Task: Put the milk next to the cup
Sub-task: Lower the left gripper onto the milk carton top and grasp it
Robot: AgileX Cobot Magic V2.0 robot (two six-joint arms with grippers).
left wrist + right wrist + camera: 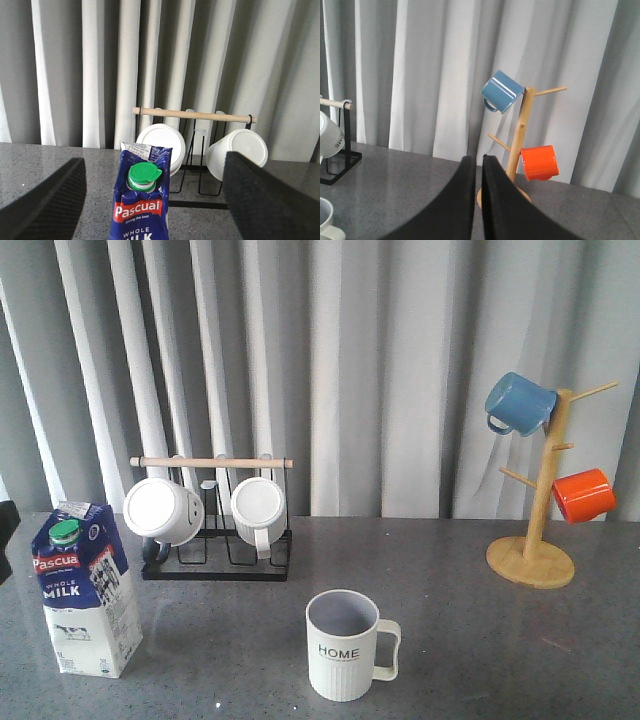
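Observation:
The milk [85, 590], a blue-and-white carton with a green cap and a red "Pascual" band, stands upright on the grey table at the front left. In the left wrist view the milk [142, 210] sits between the two wide-apart black fingers [47, 202], which do not touch it. My left gripper [155, 161] is open. The cup [345, 645], a cream ribbed mug marked "HOME", stands at the front centre with its handle to the right, well apart from the milk. Its rim shows in the right wrist view [326, 220]. My right gripper [478, 160] is shut and empty above the table.
A black wire rack [215, 565] with a wooden bar holds two plain white mugs [162, 512] behind the milk. A wooden mug tree [540, 500] at the back right carries a blue mug [518, 403] and an orange mug [583, 495]. Grey curtains hang behind.

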